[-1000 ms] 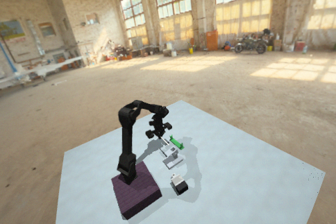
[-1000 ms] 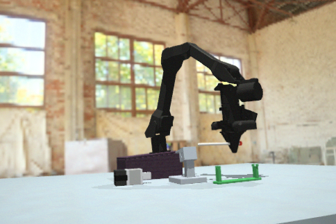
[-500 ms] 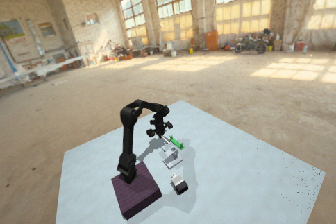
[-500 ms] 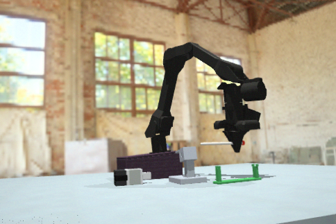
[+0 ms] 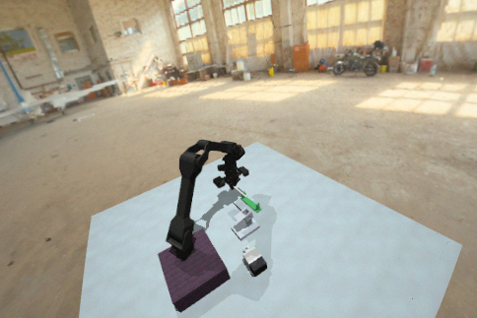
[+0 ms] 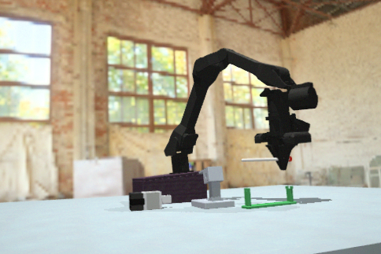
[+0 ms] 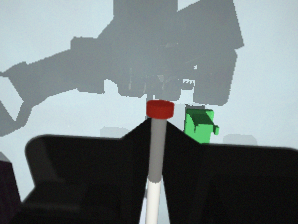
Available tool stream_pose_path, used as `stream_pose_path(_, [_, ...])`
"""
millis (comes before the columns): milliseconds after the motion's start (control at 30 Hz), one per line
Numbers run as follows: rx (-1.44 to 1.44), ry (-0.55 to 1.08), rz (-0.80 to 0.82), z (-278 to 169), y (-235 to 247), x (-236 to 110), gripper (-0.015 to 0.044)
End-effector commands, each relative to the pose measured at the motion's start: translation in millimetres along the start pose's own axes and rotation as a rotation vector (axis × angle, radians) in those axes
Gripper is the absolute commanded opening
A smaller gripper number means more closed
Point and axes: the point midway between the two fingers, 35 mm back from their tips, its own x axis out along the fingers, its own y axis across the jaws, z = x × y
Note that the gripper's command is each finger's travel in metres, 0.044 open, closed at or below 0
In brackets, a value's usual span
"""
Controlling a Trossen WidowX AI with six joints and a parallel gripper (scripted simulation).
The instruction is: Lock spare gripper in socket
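My gripper (image 5: 234, 185) (image 6: 282, 162) (image 7: 156, 124) is shut on the lock pin (image 6: 260, 160) (image 7: 157, 155), a thin white rod with a red head (image 6: 290, 159) (image 7: 159, 108). I hold the pin level in the air near its head end. It is clear of the socket and hangs above the green cradle (image 5: 251, 204) (image 6: 269, 204) (image 7: 199, 125). The grey mount (image 5: 244, 223) (image 6: 212, 203) stands on the table, and its socket (image 6: 212, 174) is empty. The spare gripper (image 5: 254, 260) (image 6: 147, 200), grey and black, lies on its side on the table, away from the mount.
The arm stands on a dark purple base block (image 5: 193, 275) (image 6: 169, 185) behind the mount. The pale table top (image 5: 345, 235) carries all the parts. The green cradle has two upright forked posts.
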Motion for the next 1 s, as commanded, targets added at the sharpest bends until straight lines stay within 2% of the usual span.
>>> stream_pose_path(0, [-0.009,-0.002,-0.008,5,-10,-4,0.0])
stream_pose_path(567, [-0.027,-0.001,-0.009,20,-43,-7,0.0])
stream_pose_path(967, [-0.028,0.0,-0.001,19,-45,10,0.0])
